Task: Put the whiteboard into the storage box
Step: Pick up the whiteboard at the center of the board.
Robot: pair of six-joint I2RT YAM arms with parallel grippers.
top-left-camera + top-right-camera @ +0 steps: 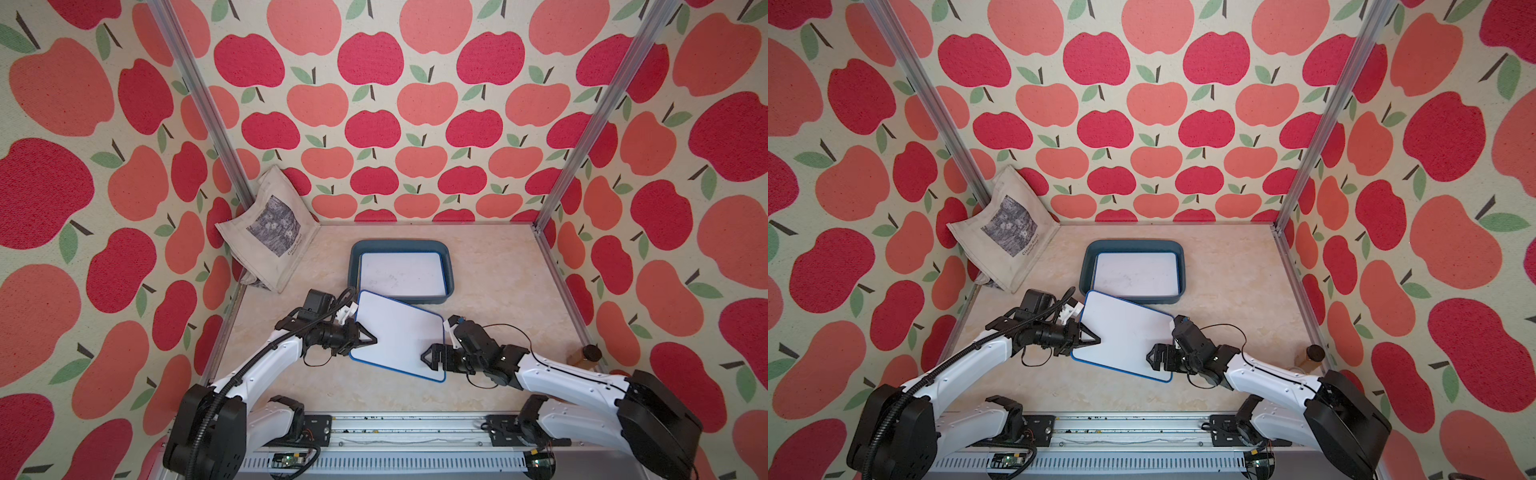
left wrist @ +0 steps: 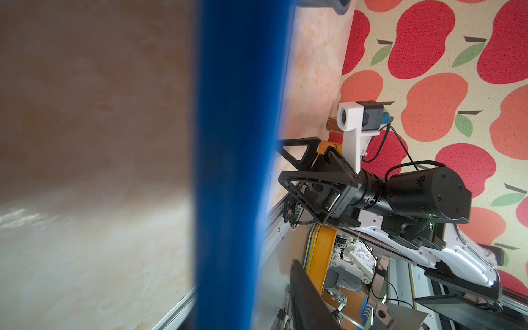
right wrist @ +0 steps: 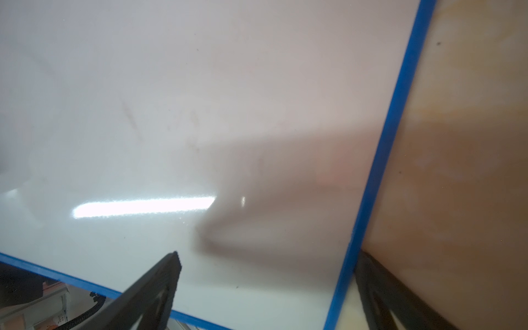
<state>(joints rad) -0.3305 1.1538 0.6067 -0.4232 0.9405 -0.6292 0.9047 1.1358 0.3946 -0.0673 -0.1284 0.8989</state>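
The whiteboard (image 1: 399, 334) hangs skewed just robot-side of the storage box (image 1: 449, 266), its far corner over the box's near rim. The box already holds a second whiteboard (image 1: 401, 272). On the board's left side, the left gripper (image 1: 373, 340) is closing on the frame edge. The right gripper (image 1: 428, 358) is spread wide – one finger over the face, the other past the frame (not clamping). Prob. stiff, thin and light w/ a glossy, slippery face, so take it by opposite frame edges or it'll pivot.
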